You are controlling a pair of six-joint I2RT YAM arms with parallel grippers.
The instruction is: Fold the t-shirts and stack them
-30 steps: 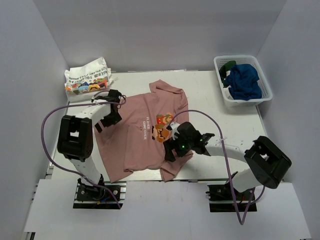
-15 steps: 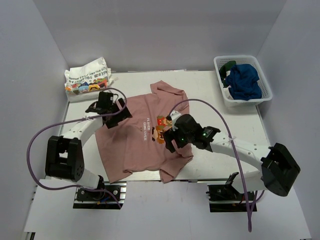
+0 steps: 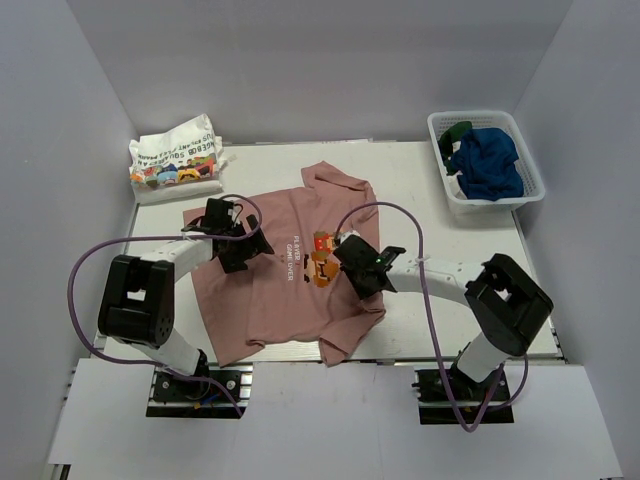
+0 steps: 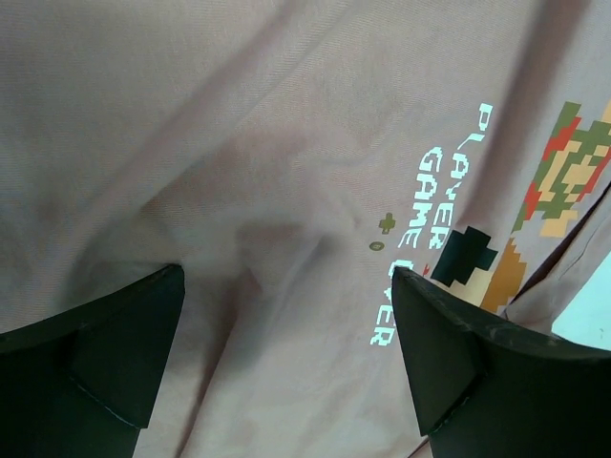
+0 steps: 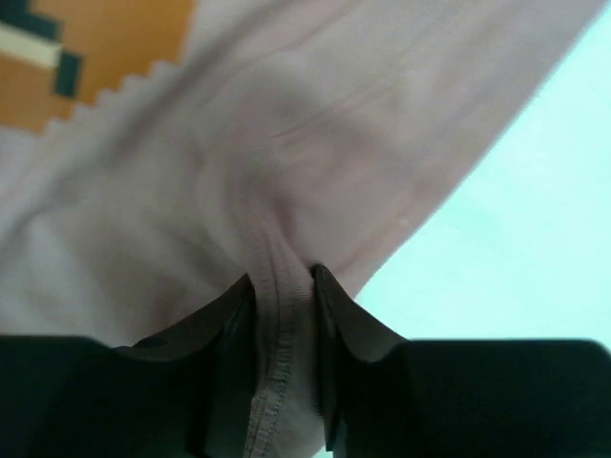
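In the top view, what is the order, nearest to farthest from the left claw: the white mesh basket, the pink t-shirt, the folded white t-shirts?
1. The pink t-shirt, directly beneath the left claw.
2. The folded white t-shirts, far left corner.
3. The white mesh basket, far right corner.

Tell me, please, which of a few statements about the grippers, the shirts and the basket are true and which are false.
1. The right gripper is shut on a fold of the pink shirt. True.
2. The left gripper is clamped on the pink shirt. False: its jaws stand open over the cloth.
3. The basket holds a blue shirt. True.
4. The folded white shirts sit beside the basket. False: they lie at the far left corner, the basket at the far right.
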